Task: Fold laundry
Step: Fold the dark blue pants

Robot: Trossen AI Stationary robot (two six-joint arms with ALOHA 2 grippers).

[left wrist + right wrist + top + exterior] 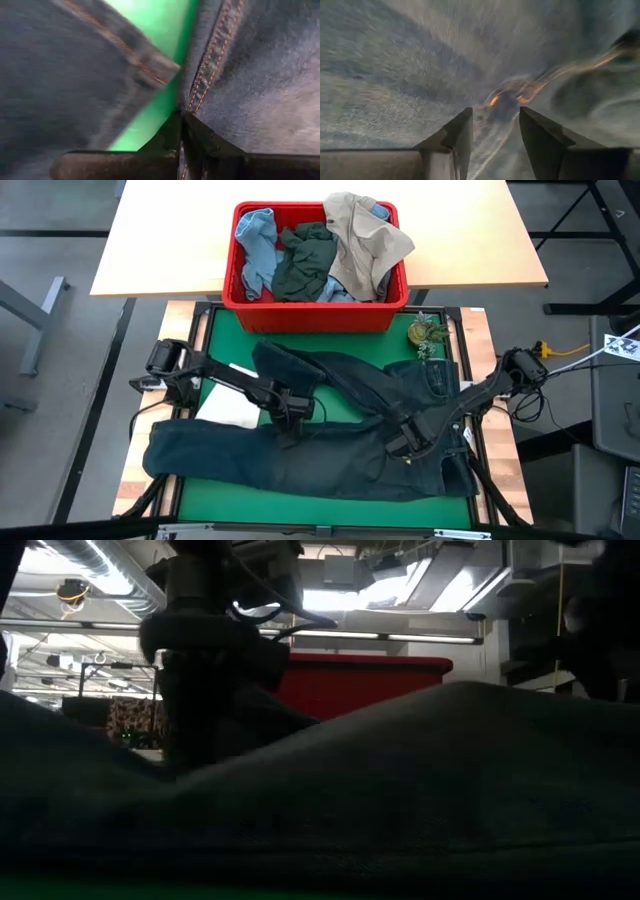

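The left gripper (pixel 291 412) is set down on the jeans (pixel 330 445) near the middle of the green mat (pixel 225 345). In the left wrist view its fingers (pixel 172 137) are pressed together, and a stitched seam edge of the denim (pixel 250 75) runs right into the tips; whether cloth is actually pinched between them cannot be told. Bare mat (pixel 160 30) shows between this edge and another fold of denim.

The right gripper (pixel 405 442) rests on the jeans near the waist. In its wrist view its fingers (pixel 457 135) are spread apart, with bunched denim and orange stitching (pixel 505 102) lying in the gap between them; a grip on the cloth cannot be confirmed.

The jeans are spread flat over most of the mat: one leg is stretched along the near edge toward the left, the other is angled up toward the far left, and the waist lies to the right. A white piece (pixel 228 408) is seen on the mat beside the left arm, partly under it.

In the low view the foreground is filled by dark cloth (pixel 400 800).

Beyond the mat a red bin (pixel 318 308) is placed on a wooden table (pixel 160 240). In it lie a light blue piece (pixel 256 250), a dark green piece (pixel 305 262) and a beige piece (pixel 365 240). A small green object (pixel 426 333) sits at the mat's far right corner.
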